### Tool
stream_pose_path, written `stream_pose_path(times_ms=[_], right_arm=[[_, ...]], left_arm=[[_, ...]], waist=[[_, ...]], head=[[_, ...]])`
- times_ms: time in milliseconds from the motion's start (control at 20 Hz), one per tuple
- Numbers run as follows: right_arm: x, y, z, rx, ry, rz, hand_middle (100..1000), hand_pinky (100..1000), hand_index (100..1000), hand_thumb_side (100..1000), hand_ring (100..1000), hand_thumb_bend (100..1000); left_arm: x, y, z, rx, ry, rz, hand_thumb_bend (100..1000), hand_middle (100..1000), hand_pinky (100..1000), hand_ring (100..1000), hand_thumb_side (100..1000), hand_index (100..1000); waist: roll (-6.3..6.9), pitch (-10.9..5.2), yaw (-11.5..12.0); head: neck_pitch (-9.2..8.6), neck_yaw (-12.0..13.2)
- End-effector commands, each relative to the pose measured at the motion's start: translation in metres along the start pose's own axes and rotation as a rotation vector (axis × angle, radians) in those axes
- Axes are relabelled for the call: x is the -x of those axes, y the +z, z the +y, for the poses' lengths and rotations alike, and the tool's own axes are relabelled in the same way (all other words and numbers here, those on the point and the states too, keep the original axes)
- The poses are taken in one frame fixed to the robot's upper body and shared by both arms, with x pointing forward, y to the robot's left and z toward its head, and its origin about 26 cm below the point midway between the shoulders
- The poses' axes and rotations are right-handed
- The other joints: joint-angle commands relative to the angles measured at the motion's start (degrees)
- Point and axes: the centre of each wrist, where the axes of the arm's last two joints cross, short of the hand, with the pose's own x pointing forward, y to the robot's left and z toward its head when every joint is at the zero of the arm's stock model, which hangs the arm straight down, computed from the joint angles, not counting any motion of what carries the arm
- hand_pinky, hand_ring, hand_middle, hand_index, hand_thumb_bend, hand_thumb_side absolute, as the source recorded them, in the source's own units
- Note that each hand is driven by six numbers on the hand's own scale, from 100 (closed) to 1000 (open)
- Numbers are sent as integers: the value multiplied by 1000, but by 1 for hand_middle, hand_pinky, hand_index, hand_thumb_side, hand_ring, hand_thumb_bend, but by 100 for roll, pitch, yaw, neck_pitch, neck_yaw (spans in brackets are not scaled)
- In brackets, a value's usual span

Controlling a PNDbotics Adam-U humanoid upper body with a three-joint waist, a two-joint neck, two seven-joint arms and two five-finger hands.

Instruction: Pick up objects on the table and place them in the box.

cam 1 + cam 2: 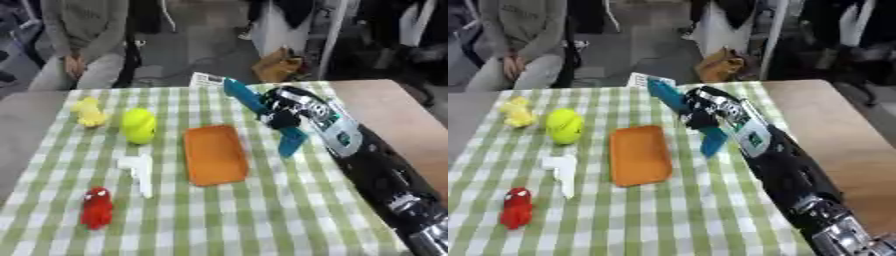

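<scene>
Fingers of our right hand (282, 111) are curling round a long blue plastic object (262, 118), which we are holding above the green-and-white checked cloth (262, 220) covering the desk, toward its far right part. The blue object's long axis is running from the far edge down toward us, slanting slightly rightward, with one end sticking up past the hand near the far edge and the other hanging below it. We cannot make out what the object is beyond its colour and elongated shape.

Just to the left of that lower end, the shallow orange rectangular box (215, 155) is lying in the middle of the desk, its long axis also running from far to near. We are judging that the coming move is a short carry leftward and down, since the box lies on the hand's left side and close by.

Well apart toward the left edge, we are seeing a yellow toy figure (88, 112), a yellow-green rounded object (138, 125), a white angular plastic piece (137, 173) and a red toy figure (97, 207), all waiting outside the box. Our left hand is not showing in either view.
</scene>
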Motion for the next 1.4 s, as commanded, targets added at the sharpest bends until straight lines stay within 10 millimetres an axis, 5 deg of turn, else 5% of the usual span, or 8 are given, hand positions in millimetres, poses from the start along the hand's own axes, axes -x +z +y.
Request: stream_pose_path(times_ms=[50,1400], right_arm=[[-13,-2,-13,55,20,-33,494,100,760,100,405,100],[-31,-13,9,2,72,-249,507,100,780,100,408,100]], left_arm=[[-7,-6,-2,9,13,-33,195,728,539,675,848,842],[-9,-9,-9,34,46,-45,194,730,540,676,848,842]], waist=[[-66,-15,20],[-19,11,135]], head=[[-24,-55],[-42,-244]])
